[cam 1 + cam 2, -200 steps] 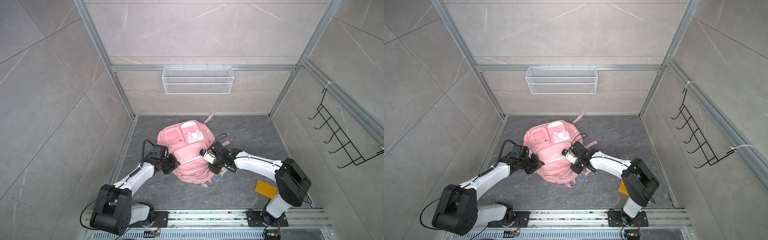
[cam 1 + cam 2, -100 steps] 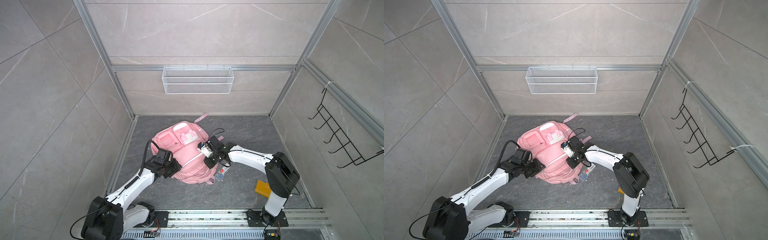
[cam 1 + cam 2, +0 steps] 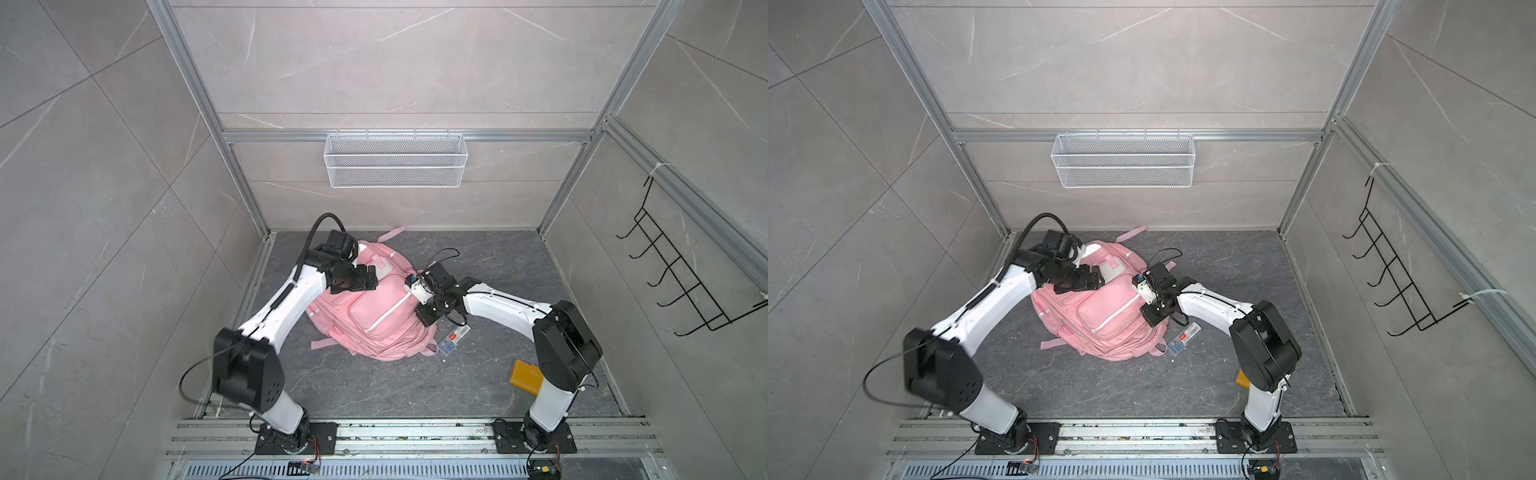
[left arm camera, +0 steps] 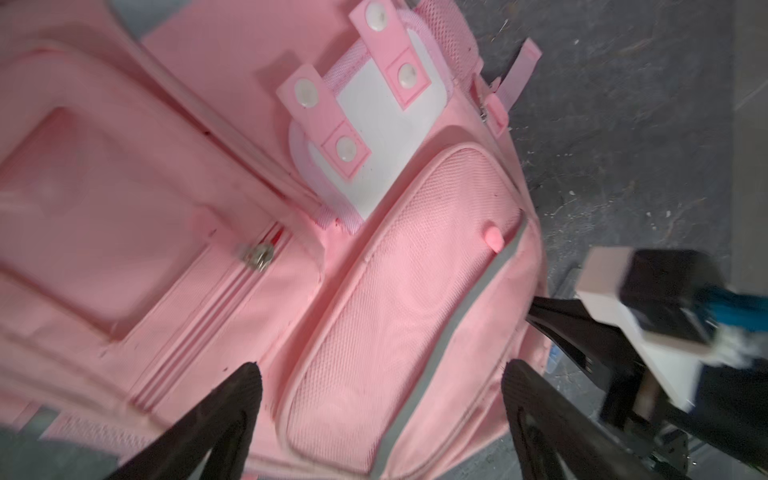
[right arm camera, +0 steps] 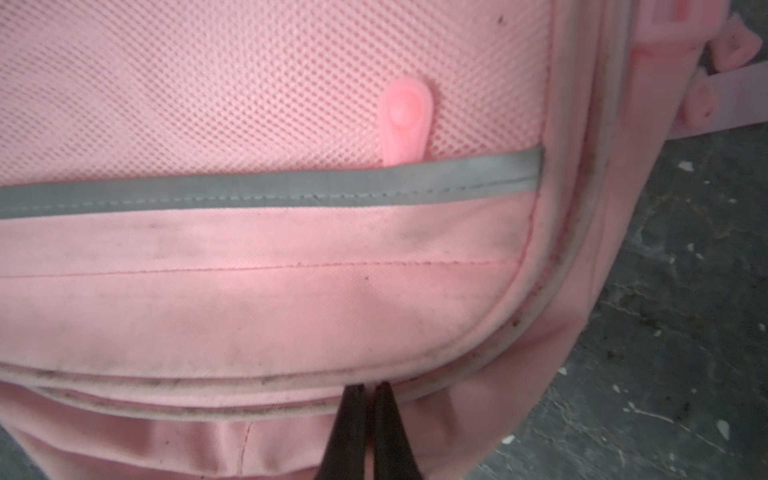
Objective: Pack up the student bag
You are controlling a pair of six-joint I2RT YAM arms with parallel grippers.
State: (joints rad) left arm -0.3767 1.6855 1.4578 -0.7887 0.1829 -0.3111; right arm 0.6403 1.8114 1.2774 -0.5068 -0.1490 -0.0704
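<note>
A: In both top views, what differs from a second ago?

B: The student bag [image 3: 374, 309] [image 3: 1100, 313] has swung anticlockwise, so its top points toward 5 o'clock. It lies left of the middle of the floor [image 3: 498, 266]. The left gripper [image 3: 371, 277] [image 3: 1096, 279] was clamped on the bag's 9 o'clock edge. It has let go and hangs over the bottom part, jaws spread.

A: And the right gripper [image 3: 423, 321] [image 3: 1151, 318]?

B: Still closed, at the bag's 3 o'clock edge. A small box [image 3: 454, 338] lies just beside the bag at 4 o'clock. A yellow block [image 3: 525, 374] sits well apart, further toward 4.

A: Left wrist view?

B: Jaws wide, nothing between them. Below are the white flap pocket [image 4: 374, 137] and a mesh pocket [image 4: 415, 291].

A: Right wrist view?

B: The tips are pressed together at the piped seam below the grey strip [image 5: 270, 191]. Whether they pinch a zip pull, I cannot tell.

A: So, for the packing?

B: I'd judge the bag has only been turned into place. Nothing looks packed yet, and the left gripper is free to open it.
</note>
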